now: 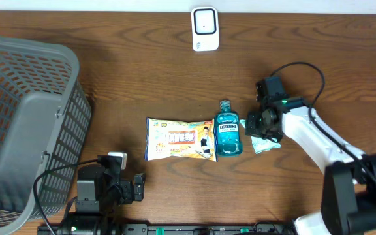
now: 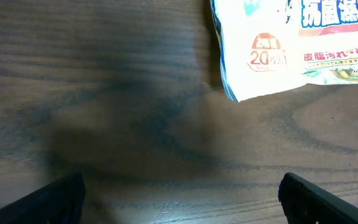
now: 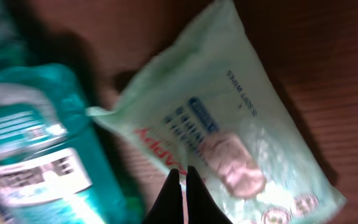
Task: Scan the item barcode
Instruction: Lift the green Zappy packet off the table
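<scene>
Now, L fingers (image 1: 138,187) spread wide near cleaning wipes pack corner, R fingers (image 3: 182,180) closed, maybe touching wipes pack (image 3: 241,124).

White right arm (image 1: 312,135) with black joints (image 1: 270,88), black cable (image 1: 303,64), green light (image 1: 283,102).

Soft shadow darkens the table (image 2: 114,134); right wrist view dim and blurred

"LISTERINE" on teal btl (image 1: 228,134); "20" on white pkt (image 2: 291,43).
</scene>
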Controlling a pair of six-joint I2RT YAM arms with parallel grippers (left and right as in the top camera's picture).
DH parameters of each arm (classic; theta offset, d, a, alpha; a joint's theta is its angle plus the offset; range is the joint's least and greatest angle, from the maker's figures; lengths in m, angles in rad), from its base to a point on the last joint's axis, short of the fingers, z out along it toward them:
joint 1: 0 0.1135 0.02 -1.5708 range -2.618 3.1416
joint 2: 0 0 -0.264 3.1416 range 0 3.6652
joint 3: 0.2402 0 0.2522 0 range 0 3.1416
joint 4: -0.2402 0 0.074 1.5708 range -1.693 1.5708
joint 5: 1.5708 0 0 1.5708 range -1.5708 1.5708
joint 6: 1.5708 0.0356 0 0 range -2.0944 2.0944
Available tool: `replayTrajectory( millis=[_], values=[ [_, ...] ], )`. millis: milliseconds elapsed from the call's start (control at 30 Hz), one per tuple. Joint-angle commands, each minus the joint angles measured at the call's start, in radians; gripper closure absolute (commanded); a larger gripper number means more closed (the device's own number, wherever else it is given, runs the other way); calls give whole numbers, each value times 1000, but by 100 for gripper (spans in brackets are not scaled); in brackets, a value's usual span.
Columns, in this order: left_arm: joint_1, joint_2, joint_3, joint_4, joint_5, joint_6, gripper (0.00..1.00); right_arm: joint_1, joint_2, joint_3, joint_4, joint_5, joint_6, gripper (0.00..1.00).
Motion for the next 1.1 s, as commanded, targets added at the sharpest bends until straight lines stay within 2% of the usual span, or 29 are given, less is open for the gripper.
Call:
replayTrajectory(
  millis=[0,133,300,533,567,667,833,967,1067],
  values=[
    [2,-2,5,0,9,6,1,5,66,-16,3,42,26,99],
    [2,-2,5,0,9,6,1,5,126,-16,-11,92,61,99],
    [2,-2,5,0,9,6,1,5,120,13,-45,72,63,99],
    [2,-2,5,0,9,6,1,4,-20,174,-244,48,-5,99],
    [2,-2,5,0,9,6,1,4,-45,183,-251,51,-26,97],
    [2,-2,5,0,9,6,1,4,-113,185,-247,58,-90,60],
    [3,-2,5,0,9,6,1,30,-131,182,-250,64,-176,61],
    [2,-2,5,0,9,6,1,110,-124,165,-250,227,-190,53],
    [2,-2,5,0,9,6,1,167,-123,143,-249,328,-188,51]
  ],
)
